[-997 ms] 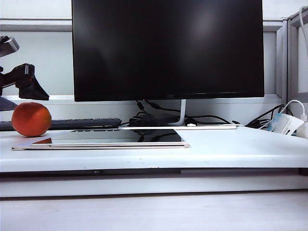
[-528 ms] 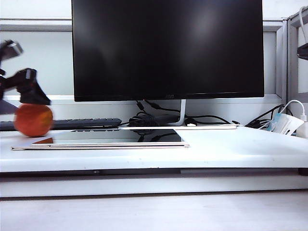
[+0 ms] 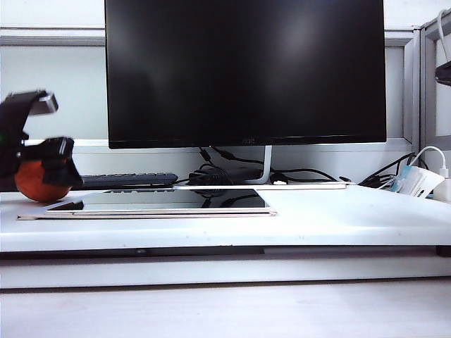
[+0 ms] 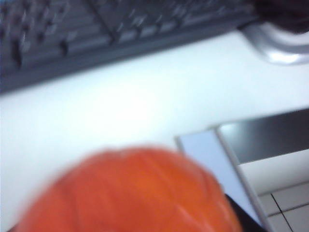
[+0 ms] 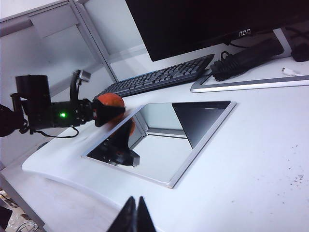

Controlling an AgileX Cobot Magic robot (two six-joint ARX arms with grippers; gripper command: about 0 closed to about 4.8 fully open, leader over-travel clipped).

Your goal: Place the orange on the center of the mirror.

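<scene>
The orange [image 3: 32, 186] rests on the white table just off the mirror's left end. My left gripper [image 3: 44, 174] has come down over it, with one black finger [image 3: 62, 169] in front of the fruit and the jaws wide astride it. The right wrist view shows the orange [image 5: 109, 105] between those fingers beside the mirror's corner. It fills the lower part of the blurred left wrist view as an orange [image 4: 135, 193] mass. The mirror [image 3: 162, 212] lies flat with a pale rim [image 5: 203, 145]. My right gripper [image 5: 136, 202] is shut, high above the table's near side.
A large black monitor [image 3: 246, 70] stands behind the mirror, with a black keyboard [image 3: 127, 179] and cables [image 3: 229, 172] under it. A white adapter with cords [image 3: 416, 180] lies at the far right. A dark part [image 3: 444, 72] shows at the right edge.
The left gripper has dropped from above the orange and moved right, so its fingers now stand around the fruit. The orange has barely shifted. The mirror has not moved.
</scene>
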